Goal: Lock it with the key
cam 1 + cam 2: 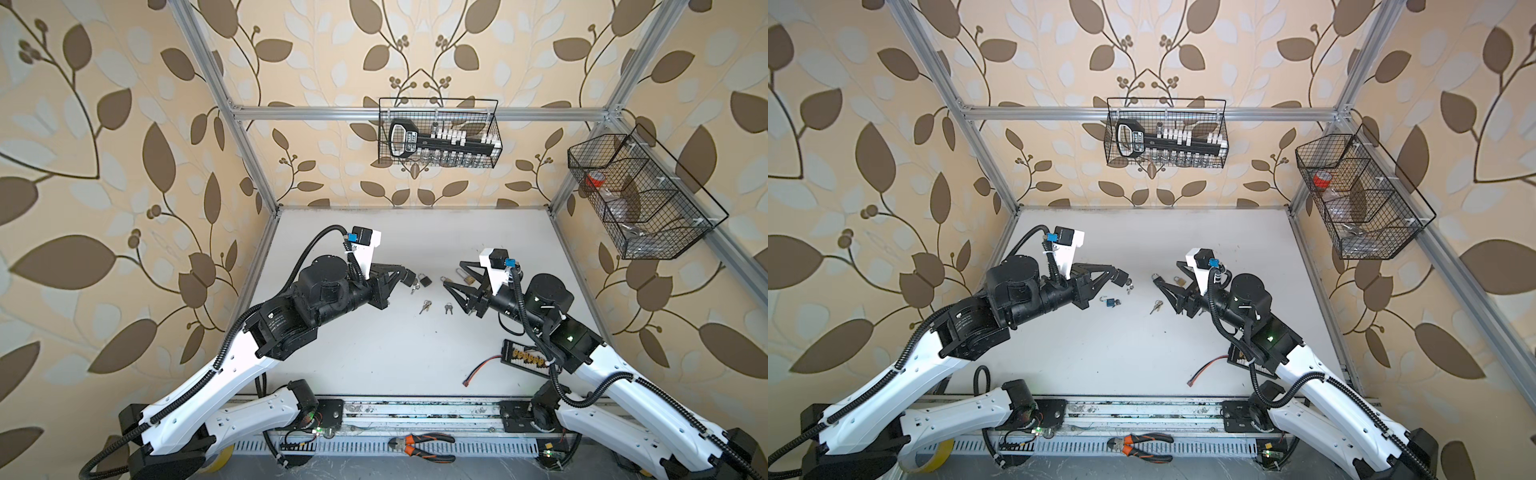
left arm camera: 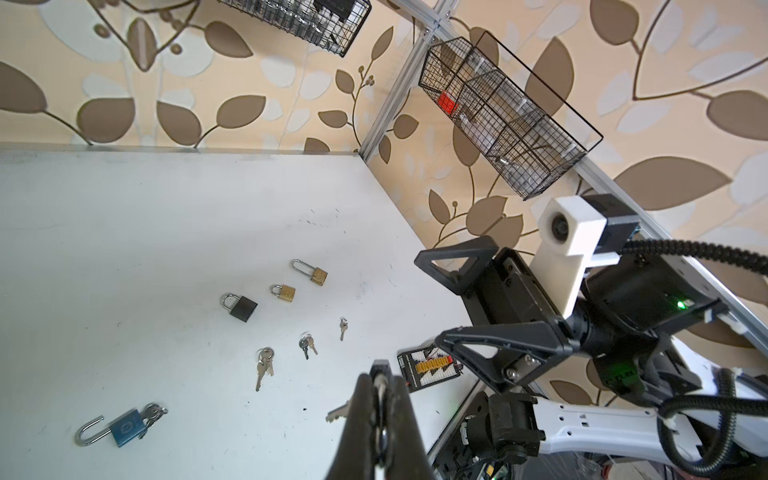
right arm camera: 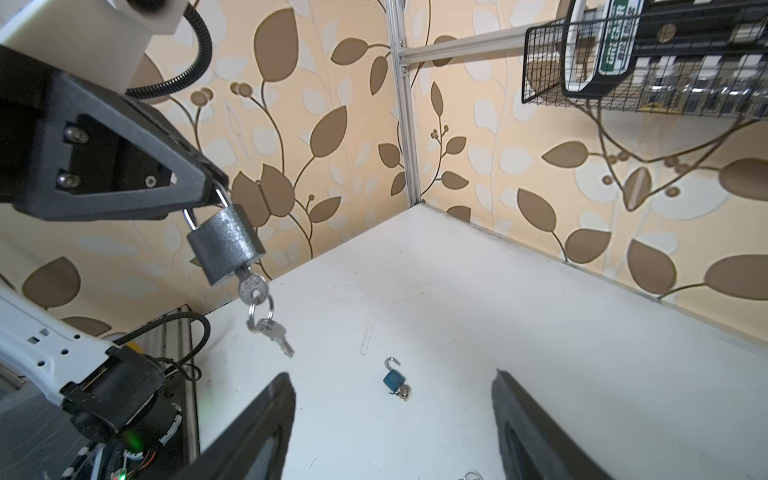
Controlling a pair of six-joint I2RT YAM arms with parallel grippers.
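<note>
- A robotics lab test cell, dressed with leaf-patterned wallpaper point(image 1: 104, 166) on every wall panel.
- An aluminium extrusion frame point(image 1: 415, 113) boxes in a white table point(image 1: 374, 353).
- Two robot arms, the left arm point(image 1: 224, 382) and the right arm point(image 1: 623, 399), are mounted on a metal rail point(image 1: 415, 409) along the front edge.
- A back wire basket point(image 1: 440, 163) and a side wire basket point(image 1: 665, 245) hang from the frame.
- Orange-handled pliers point(image 1: 422, 446) lie on the front ledge, and a connector board point(image 1: 525, 356) with a red lead sits on the table.
</note>
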